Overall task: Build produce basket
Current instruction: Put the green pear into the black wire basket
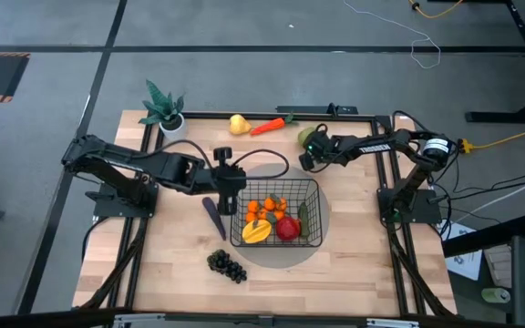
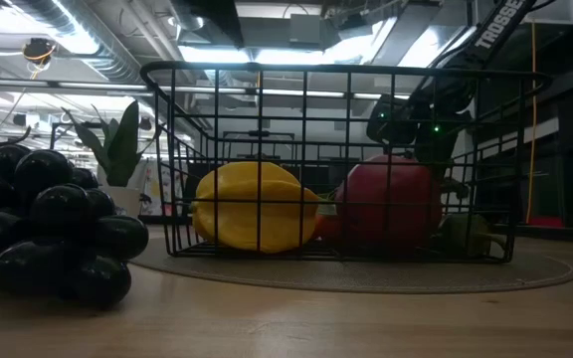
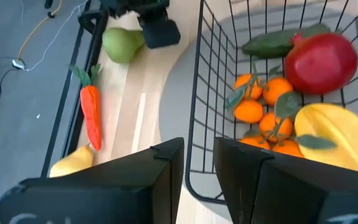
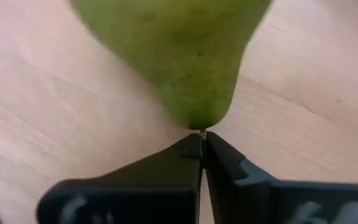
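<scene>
1. At mid-desk, the black wire basket point(image 1: 279, 215) holds a yellow star fruit point(image 1: 256, 232), red pomegranate point(image 1: 287, 228), oranges point(image 1: 264, 210) and cucumber point(image 1: 303, 214).
2. Left gripper point(image 1: 230, 195) hangs over the basket's left rim, fingers slightly spread.
3. Right gripper point(image 4: 202, 149), fingers pressed together, pinches the green pear's point(image 4: 179, 53) stem at the desk's far edge.

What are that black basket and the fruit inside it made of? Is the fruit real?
The basket looks like thin metal wire with a black coating: slim, straight rods crossing in an open grid. The red pomegranate and yellow star fruit look like moulded plastic or foam, too smooth and evenly coloured to be real. The table looks like pale wood, with visible plank seams.
</scene>
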`<state>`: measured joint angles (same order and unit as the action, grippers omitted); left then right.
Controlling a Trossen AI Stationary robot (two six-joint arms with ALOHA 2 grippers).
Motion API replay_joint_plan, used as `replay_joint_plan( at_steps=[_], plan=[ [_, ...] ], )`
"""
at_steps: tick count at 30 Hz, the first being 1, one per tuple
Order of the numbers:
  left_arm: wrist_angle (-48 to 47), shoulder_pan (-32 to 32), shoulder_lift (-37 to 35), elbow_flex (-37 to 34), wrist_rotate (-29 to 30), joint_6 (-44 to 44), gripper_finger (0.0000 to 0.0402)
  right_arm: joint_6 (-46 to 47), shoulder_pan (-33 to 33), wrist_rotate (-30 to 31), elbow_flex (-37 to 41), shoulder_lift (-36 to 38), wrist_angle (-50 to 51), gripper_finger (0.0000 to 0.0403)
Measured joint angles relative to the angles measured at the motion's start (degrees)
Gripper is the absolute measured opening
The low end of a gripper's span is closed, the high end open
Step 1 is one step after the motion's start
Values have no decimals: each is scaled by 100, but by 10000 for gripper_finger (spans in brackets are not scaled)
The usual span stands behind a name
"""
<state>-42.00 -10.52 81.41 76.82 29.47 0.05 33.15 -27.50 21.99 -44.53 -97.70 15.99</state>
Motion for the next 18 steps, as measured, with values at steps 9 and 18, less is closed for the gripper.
replay_joint_plan(
  at_steps=[9,18],
  plan=[
    [223,-5,-13,-81,0,31,76,-520,156,333,-397,598,633,0],
    [221,-7,-15,-81,1,27,76,-985,764,-58,-773,1940,991,0]
  ],
)
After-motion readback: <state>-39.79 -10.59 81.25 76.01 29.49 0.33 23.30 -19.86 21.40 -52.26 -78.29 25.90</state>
